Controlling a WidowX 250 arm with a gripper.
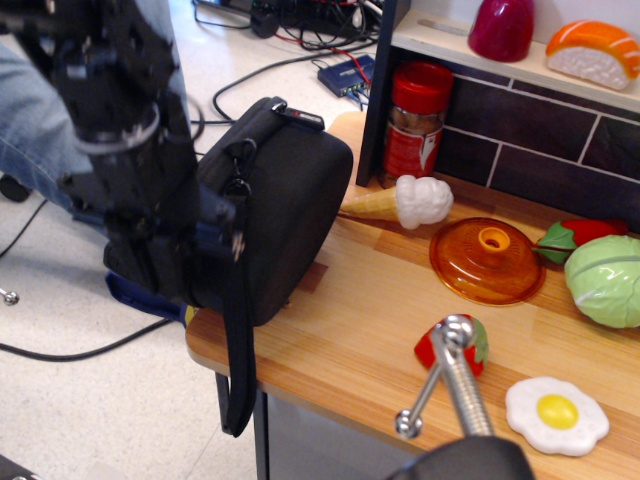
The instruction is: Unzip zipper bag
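Zipper bag [285, 215] on edge at the left end of the wooden counter [370, 320], arm against its left face.

Bag leans upright, part overhanging the counter's left edge; black strap [238, 340] hangs down past the edge. Gripper [205, 235] pressed to the bag's zipper side, motion-blurred; cannot tell whether it is clenched or released. To the right: toy ice cream cone [400, 202], red-lidded jar [416, 120], orange lid [487, 260], cabbage [605, 280], fried egg [556, 414].
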